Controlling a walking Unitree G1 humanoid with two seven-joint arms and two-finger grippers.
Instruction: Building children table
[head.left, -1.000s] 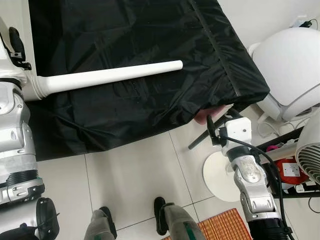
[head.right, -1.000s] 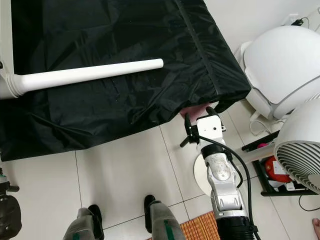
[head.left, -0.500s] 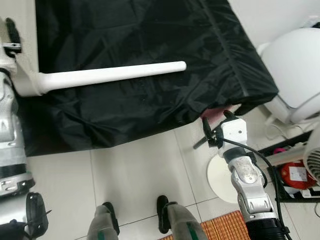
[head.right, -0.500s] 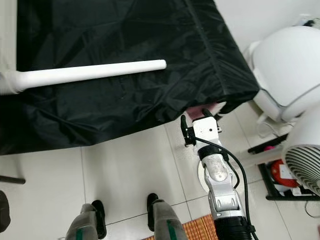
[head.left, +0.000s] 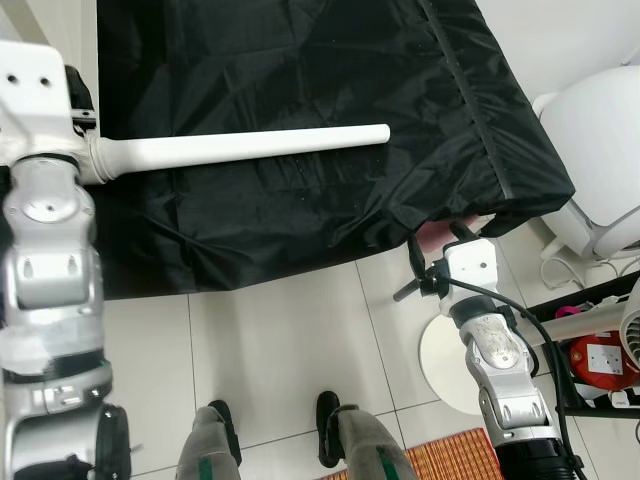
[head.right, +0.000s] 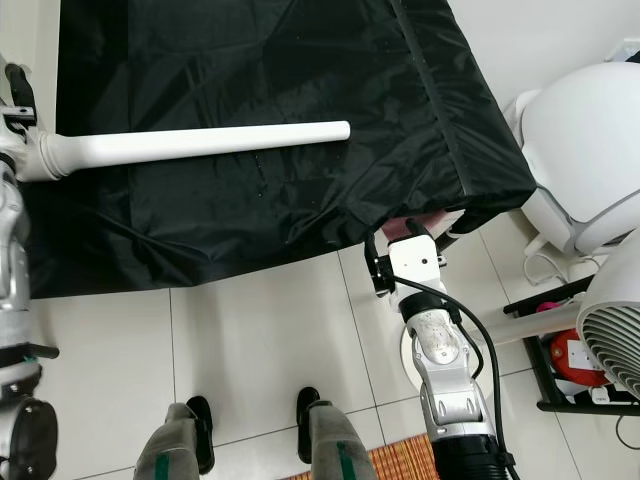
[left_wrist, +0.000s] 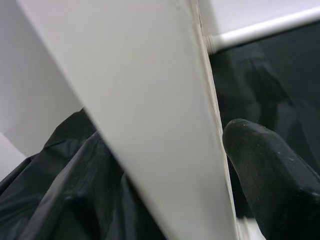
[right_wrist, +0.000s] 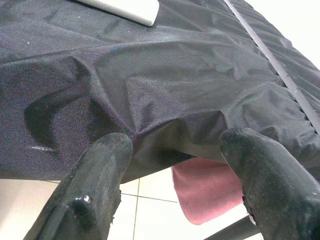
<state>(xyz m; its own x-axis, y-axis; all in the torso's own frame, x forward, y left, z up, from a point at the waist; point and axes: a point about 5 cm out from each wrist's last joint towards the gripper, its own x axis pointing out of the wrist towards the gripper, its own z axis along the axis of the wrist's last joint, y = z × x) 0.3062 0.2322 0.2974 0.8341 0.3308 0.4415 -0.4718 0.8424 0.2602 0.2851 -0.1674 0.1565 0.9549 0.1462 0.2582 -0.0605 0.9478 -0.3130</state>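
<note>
The left gripper (left_wrist: 227, 165) has its fingers (left_wrist: 270, 170) clamped on the white panel (left_wrist: 150, 100) at the base of the white table leg (head.left: 250, 147), which lies across the black cover (head.left: 300, 60). The right gripper (right_wrist: 175, 165) hovers with fingers (right_wrist: 95, 185) apart at the cover's front corner, just above a pink cloth (right_wrist: 205, 187) and the tiled floor (head.left: 280, 340).

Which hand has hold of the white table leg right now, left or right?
Neither; the left hand holds the white panel at the white leg's flanged end. The right hand hangs open at the black cover's corner.
</note>
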